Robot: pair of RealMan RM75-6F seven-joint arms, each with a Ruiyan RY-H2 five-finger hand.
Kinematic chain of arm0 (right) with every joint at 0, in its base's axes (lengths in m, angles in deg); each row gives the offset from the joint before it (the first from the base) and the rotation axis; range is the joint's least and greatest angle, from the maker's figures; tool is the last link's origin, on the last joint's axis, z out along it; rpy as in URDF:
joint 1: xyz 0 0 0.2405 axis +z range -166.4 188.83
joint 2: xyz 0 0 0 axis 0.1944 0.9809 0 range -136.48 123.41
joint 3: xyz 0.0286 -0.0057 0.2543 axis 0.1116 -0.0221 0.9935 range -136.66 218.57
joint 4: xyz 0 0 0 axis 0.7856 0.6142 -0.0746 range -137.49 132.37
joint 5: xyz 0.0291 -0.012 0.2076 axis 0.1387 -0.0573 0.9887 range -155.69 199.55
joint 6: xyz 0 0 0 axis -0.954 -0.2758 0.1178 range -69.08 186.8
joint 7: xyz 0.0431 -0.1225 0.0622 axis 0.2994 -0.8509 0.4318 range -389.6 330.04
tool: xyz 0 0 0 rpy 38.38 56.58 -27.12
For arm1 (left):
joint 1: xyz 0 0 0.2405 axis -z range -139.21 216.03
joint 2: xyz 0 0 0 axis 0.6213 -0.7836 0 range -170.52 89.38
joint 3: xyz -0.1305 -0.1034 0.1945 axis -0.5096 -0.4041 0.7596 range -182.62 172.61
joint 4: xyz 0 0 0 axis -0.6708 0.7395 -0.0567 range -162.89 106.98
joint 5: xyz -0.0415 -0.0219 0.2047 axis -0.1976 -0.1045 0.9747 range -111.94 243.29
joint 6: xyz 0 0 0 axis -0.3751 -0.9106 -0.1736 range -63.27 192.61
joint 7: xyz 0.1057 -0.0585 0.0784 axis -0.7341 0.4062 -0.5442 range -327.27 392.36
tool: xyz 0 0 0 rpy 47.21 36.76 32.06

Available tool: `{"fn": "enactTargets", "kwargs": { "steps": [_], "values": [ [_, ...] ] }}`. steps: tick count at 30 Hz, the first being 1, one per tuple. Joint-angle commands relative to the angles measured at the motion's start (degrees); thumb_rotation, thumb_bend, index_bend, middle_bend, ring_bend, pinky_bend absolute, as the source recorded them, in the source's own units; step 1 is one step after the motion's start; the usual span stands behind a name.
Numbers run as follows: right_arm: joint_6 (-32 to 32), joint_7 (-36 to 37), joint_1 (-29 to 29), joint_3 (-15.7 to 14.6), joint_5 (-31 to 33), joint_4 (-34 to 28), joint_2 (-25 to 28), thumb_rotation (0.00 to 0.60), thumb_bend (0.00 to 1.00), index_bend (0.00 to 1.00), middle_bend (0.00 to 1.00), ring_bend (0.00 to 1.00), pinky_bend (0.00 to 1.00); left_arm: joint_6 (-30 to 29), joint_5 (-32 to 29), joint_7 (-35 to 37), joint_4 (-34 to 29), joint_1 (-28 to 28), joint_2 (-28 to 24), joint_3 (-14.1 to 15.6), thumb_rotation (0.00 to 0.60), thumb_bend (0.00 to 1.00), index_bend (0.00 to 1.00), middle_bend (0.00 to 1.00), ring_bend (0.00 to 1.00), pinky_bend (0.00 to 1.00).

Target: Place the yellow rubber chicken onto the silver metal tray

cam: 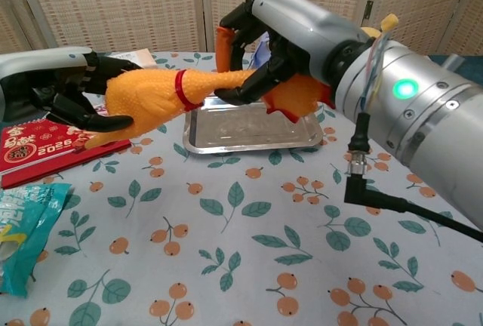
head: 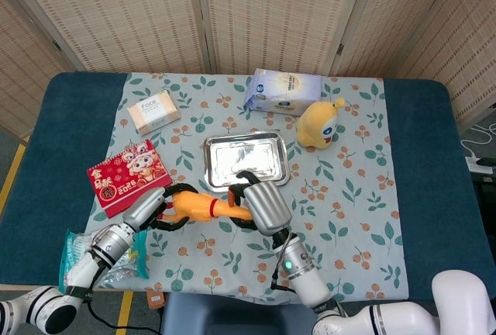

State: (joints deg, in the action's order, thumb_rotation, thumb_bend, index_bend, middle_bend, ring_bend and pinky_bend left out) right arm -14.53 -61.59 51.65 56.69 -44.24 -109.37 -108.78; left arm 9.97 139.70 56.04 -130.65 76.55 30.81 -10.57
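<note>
Both my hands hold the yellow rubber chicken above the table, just in front of the silver metal tray and not on it. My right hand has its fingers closed around the neck and head end, near the red band. My left hand has its dark fingers wrapped around the fat body end. The chicken lies almost level between them. The tray sits on the flowered cloth with nothing in it. To the left lie a red calendar and, near the table edge, a teal packet. Behind the tray are a tissue pack and a yellow plush toy
</note>
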Motion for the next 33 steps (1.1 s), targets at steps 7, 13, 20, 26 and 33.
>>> {"fn": "enactTargets", "kwargs": {
  "steps": [7, 13, 20, 26, 33],
  "values": [
    [-0.26, -0.33, -0.13, 0.01, -0.13, -0.55, 0.43, 0.6, 0.44, 0.88, 0.61, 0.72, 1.0, 0.85, 2.71, 2.48, -1.04, -0.59, -0.35, -0.46, 0.6, 0.57, 0.62, 0.65, 0.57, 0.65],
    [-0.52, -0.43, -0.35, -0.1, -0.45, -0.9, 1.0, 0.6, 0.44, 0.88, 0.61, 0.72, 1.0, 5.07, 7.07, 12.55, -0.25, 0.99, -3.31, -0.59, 0.6, 0.39, 0.0, 0.0, 0.0, 0.0],
    [-0.35, 0.17, -0.67, -0.25, -0.25, -0.1, 1.5, 0.6, 0.44, 0.88, 0.61, 0.72, 1.0, 2.63, 13.78, 29.72, 0.48, 1.06, -7.95, -1.85, 0.6, 0.32, 0.0, 0.0, 0.0, 0.0],
    [0.03, 0.85, -0.7, -0.36, -0.23, 0.81, 1.5, 0.6, 0.44, 0.88, 0.61, 0.72, 1.0, -0.67, 18.01, 39.82, 2.2, 1.08, -10.53, -1.54, 0.6, 0.31, 0.0, 0.0, 0.0, 0.0],
    [-0.41, 1.63, -0.86, 0.53, -0.79, 3.06, 2.28, 0.6, 0.44, 0.88, 0.61, 0.72, 1.0, -3.28, 17.59, 40.97, 5.34, -0.1, -11.7, -0.71, 0.6, 0.31, 0.0, 0.0, 0.0, 0.0]
  ]
}}
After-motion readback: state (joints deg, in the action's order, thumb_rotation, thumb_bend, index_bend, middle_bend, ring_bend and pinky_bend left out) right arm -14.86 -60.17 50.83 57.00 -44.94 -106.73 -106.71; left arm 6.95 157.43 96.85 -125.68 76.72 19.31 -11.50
